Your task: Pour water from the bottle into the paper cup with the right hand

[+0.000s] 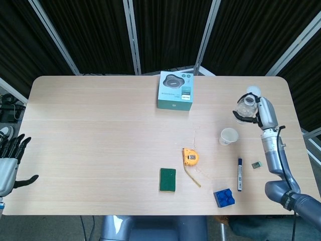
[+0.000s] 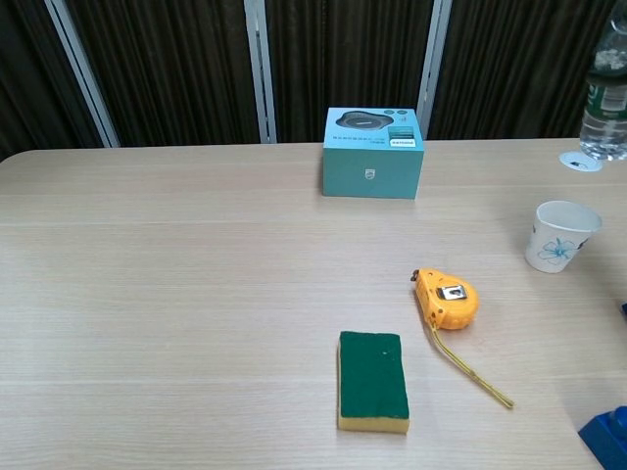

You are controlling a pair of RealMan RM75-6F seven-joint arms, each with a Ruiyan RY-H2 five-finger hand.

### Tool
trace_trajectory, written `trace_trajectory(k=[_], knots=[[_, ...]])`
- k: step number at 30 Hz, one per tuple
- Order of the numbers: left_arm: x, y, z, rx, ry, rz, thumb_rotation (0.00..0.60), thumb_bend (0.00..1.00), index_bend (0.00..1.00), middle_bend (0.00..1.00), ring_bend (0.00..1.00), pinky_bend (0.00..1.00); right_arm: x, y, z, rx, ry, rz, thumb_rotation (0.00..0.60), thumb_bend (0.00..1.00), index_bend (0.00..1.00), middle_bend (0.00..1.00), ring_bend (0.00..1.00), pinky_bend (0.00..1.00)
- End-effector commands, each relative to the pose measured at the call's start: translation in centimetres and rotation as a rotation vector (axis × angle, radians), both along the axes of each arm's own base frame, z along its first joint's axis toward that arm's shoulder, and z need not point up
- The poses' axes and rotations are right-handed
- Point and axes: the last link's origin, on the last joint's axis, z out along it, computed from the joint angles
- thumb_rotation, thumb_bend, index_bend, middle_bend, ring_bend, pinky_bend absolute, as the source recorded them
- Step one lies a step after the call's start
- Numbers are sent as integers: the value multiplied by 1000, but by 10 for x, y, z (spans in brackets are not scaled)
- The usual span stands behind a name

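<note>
Black curtains hang behind the pale wooden table [image 1: 100, 125]. The right hand [image 1: 258, 113] grips the bottle [image 1: 245, 106] in the air near the table's right edge, beyond the paper cup [image 1: 228, 136]. The left hand [image 1: 7, 163] hangs open past the left edge. I think the bottle's mouth must come over the cup before it is tipped slowly. Writing on the teal box [image 2: 373, 153] is too small to read.
</note>
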Motion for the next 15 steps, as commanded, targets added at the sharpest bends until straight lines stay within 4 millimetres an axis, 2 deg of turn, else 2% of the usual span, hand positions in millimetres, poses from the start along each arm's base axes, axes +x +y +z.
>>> trace_trajectory(k=[1,9,15], knots=[[1,0,-2,-6,1,-3,600,0,0,0,0,0,-32,11,-8,35,114,-49,600,442,542,581,439,429],[1,2,-7,-22,7,8,600,0,0,0,0,0,-73,13,-18,47,316,-95,600,442,543,582,442,430],[0,4,-8,-24,12,17,600,0,0,0,0,0,-90,15,-21,60,431,-116,600,442,543,588,447,436]])
